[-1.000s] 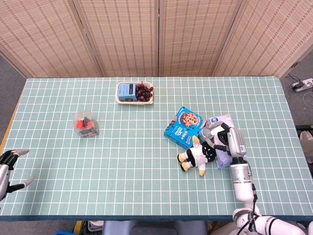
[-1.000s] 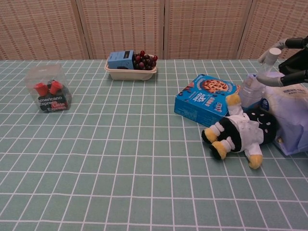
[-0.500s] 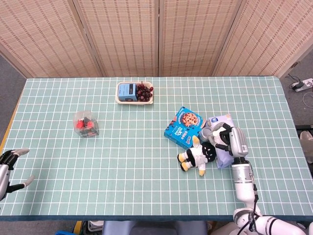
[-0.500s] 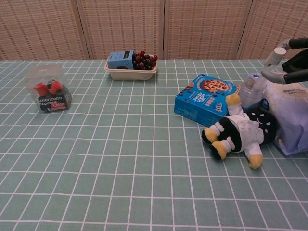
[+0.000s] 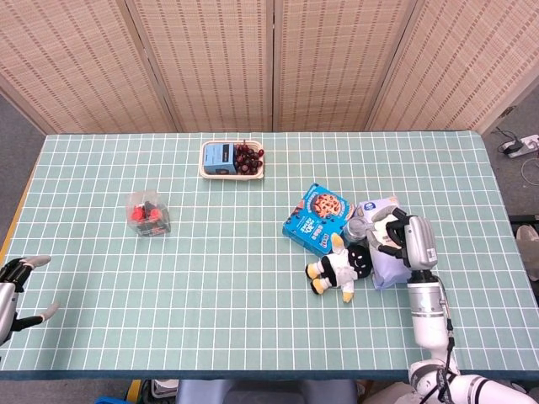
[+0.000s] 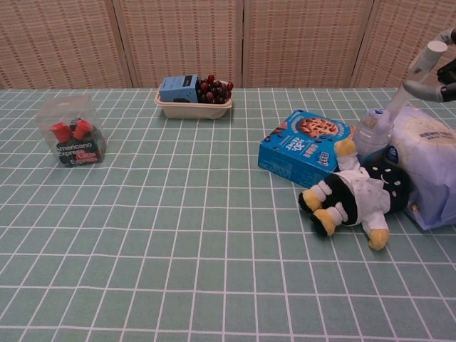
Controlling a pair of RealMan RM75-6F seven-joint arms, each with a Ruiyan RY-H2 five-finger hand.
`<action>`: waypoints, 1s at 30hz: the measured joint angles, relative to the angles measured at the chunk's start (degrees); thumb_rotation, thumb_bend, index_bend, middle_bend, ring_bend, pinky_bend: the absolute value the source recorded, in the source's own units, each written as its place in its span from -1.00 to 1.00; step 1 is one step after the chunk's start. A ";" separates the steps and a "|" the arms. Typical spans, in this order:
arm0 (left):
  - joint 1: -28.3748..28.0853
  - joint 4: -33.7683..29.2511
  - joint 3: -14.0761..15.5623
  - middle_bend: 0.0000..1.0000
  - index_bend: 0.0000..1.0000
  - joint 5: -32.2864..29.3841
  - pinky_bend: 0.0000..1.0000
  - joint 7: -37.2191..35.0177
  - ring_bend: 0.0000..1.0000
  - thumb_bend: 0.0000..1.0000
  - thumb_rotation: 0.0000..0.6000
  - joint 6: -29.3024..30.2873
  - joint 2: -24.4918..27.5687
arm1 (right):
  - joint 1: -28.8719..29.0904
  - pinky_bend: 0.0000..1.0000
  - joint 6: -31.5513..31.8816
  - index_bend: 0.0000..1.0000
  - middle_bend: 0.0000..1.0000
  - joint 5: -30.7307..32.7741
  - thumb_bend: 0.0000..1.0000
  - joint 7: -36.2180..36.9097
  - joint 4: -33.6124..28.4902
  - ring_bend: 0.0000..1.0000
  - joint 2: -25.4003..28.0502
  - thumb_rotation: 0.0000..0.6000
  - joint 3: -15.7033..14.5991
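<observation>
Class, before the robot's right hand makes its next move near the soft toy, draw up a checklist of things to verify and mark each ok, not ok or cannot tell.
1. Right hand holds nothing, fingers apart: ok.
2. Right hand stands above the white bag, beside the soft toy: ok.
3. Soft toy lies free of any hand: ok.
4. Room around the toy: not ok; the biscuit box and a plastic bottle sit close against it.
5. Whether the toy rests partly on the bag: cannot tell.
6. Left hand far off at the table's near left edge, fingers spread, holding nothing: ok.
</observation>
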 measured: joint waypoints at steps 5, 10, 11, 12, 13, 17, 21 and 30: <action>0.01 -0.02 0.03 -0.48 -0.42 0.05 -0.05 0.14 -0.61 -0.66 1.00 0.02 -0.03 | -0.78 1.00 1.20 0.27 1.00 -1.12 -0.39 -0.63 -4.05 1.00 2.45 1.00 -0.17; -0.03 0.01 0.03 -0.48 -0.42 -0.06 -0.05 0.25 -0.61 -0.66 1.00 -0.10 -0.07 | -1.61 1.00 2.65 0.27 1.00 -2.66 -0.39 -1.06 -7.97 1.00 4.78 1.00 -0.46; -0.04 0.01 0.02 -0.48 -0.42 -0.09 -0.05 0.26 -0.61 -0.66 1.00 -0.14 -0.08 | -1.73 1.00 2.92 0.27 1.00 -2.96 -0.39 -1.08 -8.59 1.00 5.12 1.00 -0.51; -0.05 0.02 0.01 -0.48 -0.42 -0.11 -0.05 0.26 -0.61 -0.66 1.00 -0.16 -0.08 | -1.86 1.00 3.19 0.27 1.00 -3.27 -0.39 -1.07 -9.21 1.00 5.46 1.00 -0.55; -0.05 0.01 0.00 -0.48 -0.42 -0.13 -0.05 0.25 -0.61 -0.66 1.00 -0.16 -0.08 | -1.97 1.00 3.45 0.27 1.00 -3.59 -0.39 -1.05 -9.79 1.00 5.76 1.00 -0.60; -0.05 0.04 0.00 -0.48 -0.42 -0.12 -0.05 0.23 -0.61 -0.66 1.00 -0.15 -0.08 | -2.44 1.00 4.42 0.27 1.00 -5.03 -0.39 -0.70 -12.68 1.00 7.24 1.00 -0.86; -0.05 0.05 0.00 -0.48 -0.42 -0.14 -0.05 0.20 -0.61 -0.66 1.00 -0.17 -0.07 | -2.81 1.00 5.10 0.27 1.00 -6.34 -0.39 -0.10 -15.42 1.00 8.61 1.00 -1.15; 0.00 -0.06 -0.03 -0.48 -0.42 -0.15 -0.05 0.06 -0.61 -0.66 1.00 -0.06 -0.01 | -2.40 1.00 4.25 0.28 1.00 -7.83 -0.39 4.45 -19.56 1.00 10.31 1.00 -1.45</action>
